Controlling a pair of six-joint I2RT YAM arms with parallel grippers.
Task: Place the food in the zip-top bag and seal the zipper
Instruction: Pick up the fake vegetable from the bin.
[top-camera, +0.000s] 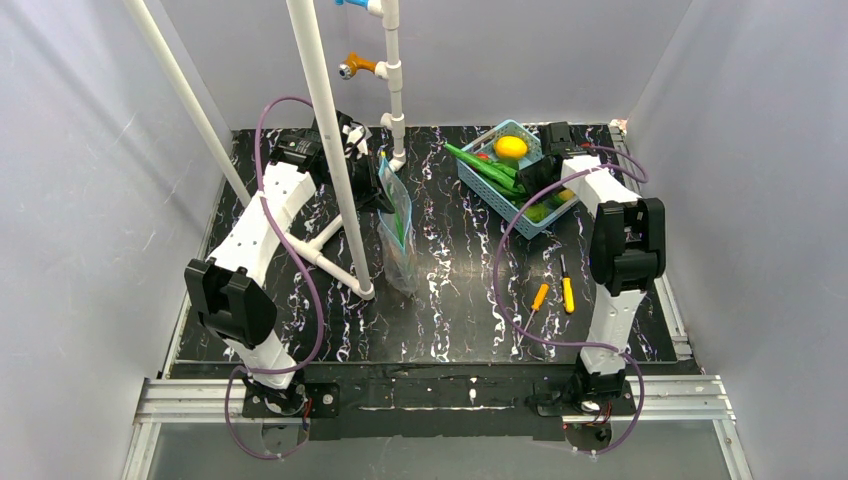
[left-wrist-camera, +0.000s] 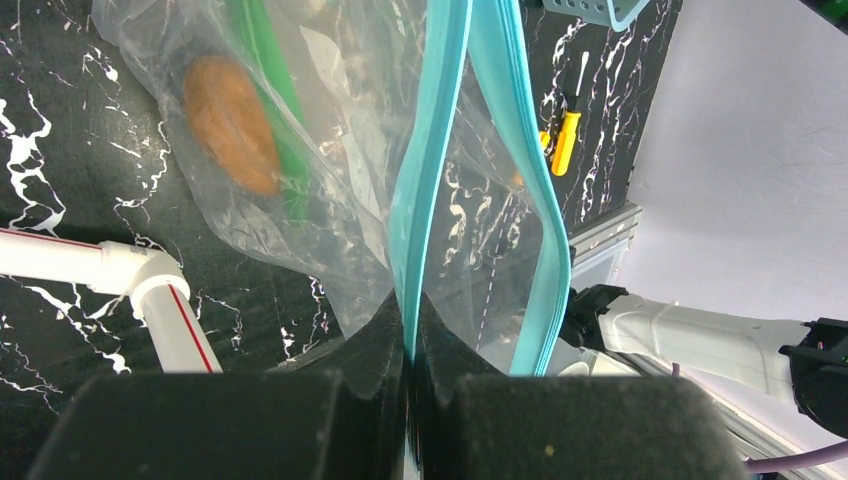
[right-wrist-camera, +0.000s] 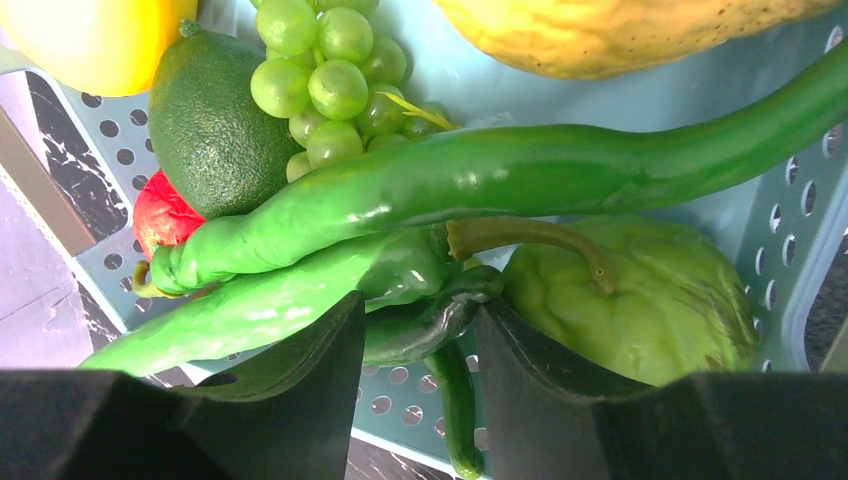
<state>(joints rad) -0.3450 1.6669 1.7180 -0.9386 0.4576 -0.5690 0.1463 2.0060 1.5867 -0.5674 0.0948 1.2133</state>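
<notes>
The left fingers (left-wrist-camera: 300, 420) clench the zip-top bag's (left-wrist-camera: 330, 210) zipper (left-wrist-camera: 432, 200); the right fingers (right-wrist-camera: 300, 400), parted, straddle a dark green pod (right-wrist-camera: 415, 332) inside the basket (right-wrist-camera: 790, 250).

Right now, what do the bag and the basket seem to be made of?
The zip-top bag looks like thin, soft, clear plastic film with a glossy finish: it crinkles, and a brown-orange fruit shows through it. The basket is probably rigid moulded plastic, light blue and smooth, with rows of round holes.
</notes>
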